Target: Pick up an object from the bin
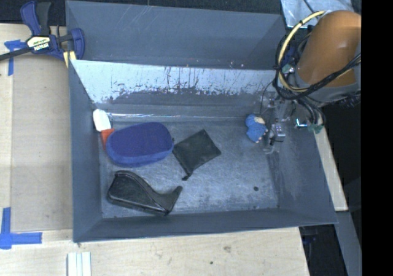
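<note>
End effector [271, 139] beside small blue lump [252, 128]

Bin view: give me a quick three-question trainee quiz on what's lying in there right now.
1. True or false: the claw hangs over the left end of the bin.
2. Which thing lies nearest the claw? A) black curved handle B) small blue lump C) dark square cloth
3. Fill in: the white and orange tube lies beside the big blue oval pad, by the bin's ____ wall.

Key: 1 false, it is at the right end; 2 B; 3 left.
</note>
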Tool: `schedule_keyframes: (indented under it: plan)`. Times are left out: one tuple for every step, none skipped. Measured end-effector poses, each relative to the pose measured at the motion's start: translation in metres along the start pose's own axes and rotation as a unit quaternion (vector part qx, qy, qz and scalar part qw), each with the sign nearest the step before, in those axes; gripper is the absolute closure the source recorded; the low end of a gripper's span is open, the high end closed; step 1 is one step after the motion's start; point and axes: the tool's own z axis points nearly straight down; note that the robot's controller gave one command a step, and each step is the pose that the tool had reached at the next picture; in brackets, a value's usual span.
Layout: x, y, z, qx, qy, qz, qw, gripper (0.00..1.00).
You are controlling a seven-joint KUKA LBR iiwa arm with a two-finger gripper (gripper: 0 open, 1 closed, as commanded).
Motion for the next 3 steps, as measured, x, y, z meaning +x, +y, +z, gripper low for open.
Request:
schedule_keyframes:
  plan:
    - [-0.028,-0.033,0.097,0.0,-0.0031,-0.048,0.9988,0.0]
    - [-0.031,-0.033,0.09,0.001,-0.0069,-0.049,0.9988,1.0]
    - [-0.008,-0.014,-0.044,0.002,-0.0077,-0.066,0.9978,1.0]
